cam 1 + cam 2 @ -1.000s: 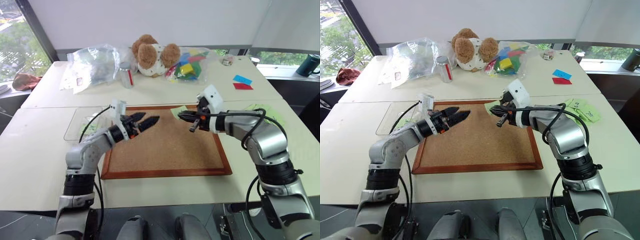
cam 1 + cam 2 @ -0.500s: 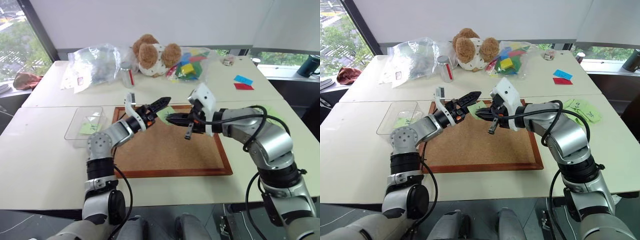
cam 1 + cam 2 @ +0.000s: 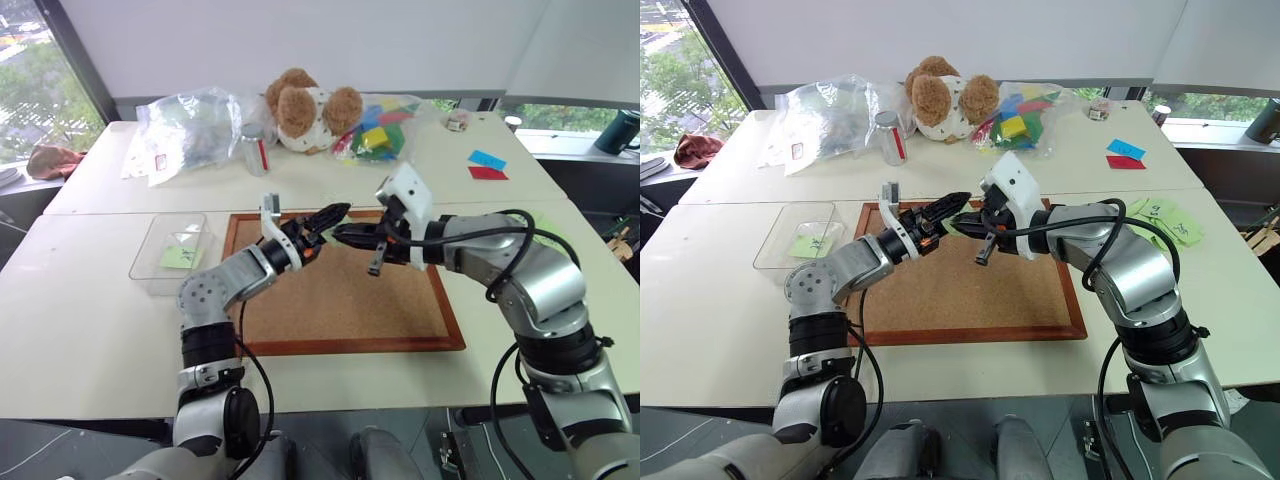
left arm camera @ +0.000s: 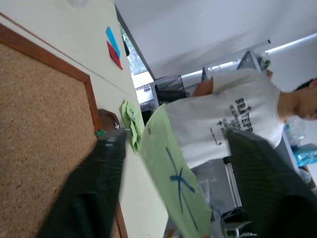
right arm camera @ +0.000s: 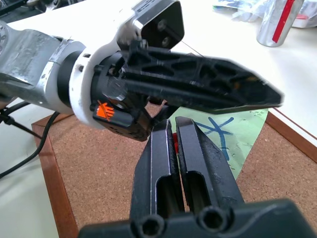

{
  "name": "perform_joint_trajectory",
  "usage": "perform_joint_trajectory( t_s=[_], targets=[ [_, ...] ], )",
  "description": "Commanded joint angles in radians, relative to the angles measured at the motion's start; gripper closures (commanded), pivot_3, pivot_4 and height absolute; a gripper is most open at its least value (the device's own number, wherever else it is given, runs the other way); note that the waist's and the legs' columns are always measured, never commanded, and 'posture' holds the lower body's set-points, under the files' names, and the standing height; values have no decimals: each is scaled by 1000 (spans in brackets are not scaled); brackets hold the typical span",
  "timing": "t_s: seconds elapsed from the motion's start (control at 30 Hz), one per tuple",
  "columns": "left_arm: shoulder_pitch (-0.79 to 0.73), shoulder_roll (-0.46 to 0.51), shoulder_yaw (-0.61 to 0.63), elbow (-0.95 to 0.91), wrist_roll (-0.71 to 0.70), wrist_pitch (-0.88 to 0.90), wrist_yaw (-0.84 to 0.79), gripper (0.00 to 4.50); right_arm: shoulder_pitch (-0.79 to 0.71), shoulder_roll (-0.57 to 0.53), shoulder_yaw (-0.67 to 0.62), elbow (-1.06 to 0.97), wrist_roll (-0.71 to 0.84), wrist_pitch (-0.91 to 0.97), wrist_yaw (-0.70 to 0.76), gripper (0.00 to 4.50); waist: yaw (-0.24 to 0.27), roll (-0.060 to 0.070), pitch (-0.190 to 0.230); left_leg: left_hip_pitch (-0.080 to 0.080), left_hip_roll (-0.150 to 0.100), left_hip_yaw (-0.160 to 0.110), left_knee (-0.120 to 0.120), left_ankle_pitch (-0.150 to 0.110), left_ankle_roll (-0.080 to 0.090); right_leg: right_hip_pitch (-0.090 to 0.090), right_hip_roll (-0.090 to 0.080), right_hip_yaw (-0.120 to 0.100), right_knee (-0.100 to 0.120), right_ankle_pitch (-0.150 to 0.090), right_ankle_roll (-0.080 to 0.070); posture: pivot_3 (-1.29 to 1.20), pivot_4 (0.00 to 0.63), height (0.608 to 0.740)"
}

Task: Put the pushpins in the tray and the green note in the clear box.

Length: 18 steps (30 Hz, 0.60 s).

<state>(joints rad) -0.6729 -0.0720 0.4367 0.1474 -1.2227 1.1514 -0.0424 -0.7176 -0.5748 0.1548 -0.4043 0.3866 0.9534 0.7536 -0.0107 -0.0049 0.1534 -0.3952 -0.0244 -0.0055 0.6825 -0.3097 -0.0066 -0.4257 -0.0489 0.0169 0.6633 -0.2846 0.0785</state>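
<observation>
Over the far edge of the corkboard (image 3: 960, 290), the left tool (image 3: 958, 203) and the right tool (image 3: 970, 220) meet tip to tip, with the green note (image 3: 952, 226) showing as a pale sliver between them. The right tool's black fingers lie pressed together. On the counter (image 3: 700, 300) to the left of the board sits the clear box (image 3: 800, 238), with a green slip inside. Farther back stand a teddy bear (image 3: 945, 100), a silver can (image 3: 887, 137), crinkly clear bags (image 3: 825, 115) and coloured blocks (image 3: 1012, 122). Blue and red cards (image 3: 1124, 153) lie at the far right, and green sheets (image 3: 1168, 220) lie beside the right arm.
</observation>
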Motion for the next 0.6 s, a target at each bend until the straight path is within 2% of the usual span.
perform_joint_trajectory(
  t_s=[0.03, 0.1, 0.27, 0.6],
  targets=[
    [0, -14, 2, -41, -77, -3, 31, 3364, -31, -11, -5, -8, -1, -21, -2, 4500, 1, 0, 0, 0, 0, 0, 0, 0, 0, 0, 0, 0, 0, 0, 0, 0, 150, 740],
    [7, -17, 0, -44, -102, -5, 49, 4441, -34, -11, -7, -6, 0, -19, -2, 4500, 0, 0, 0, 0, 0, 0, 0, 0, 0, 0, 0, 0, 0, 0, 0, 0, 150, 740],
    [20, -13, -12, -48, -142, -14, 76, 4441, -40, -14, -7, -3, -2, -18, -3, 4500, 0, 0, 0, 0, 0, 0, 0, 0, 0, 0, 0, 0, 0, 0, 0, 0, 150, 740],
    [22, 37, -52, -37, -108, -63, 32, 4441, -67, -24, -37, -20, 13, 7, -19, 4500, 0, 0, 0, 0, 0, 0, 0, 0, 0, 0, 0, 0, 0, 0, 0, 0, 150, 740]
  ],
)
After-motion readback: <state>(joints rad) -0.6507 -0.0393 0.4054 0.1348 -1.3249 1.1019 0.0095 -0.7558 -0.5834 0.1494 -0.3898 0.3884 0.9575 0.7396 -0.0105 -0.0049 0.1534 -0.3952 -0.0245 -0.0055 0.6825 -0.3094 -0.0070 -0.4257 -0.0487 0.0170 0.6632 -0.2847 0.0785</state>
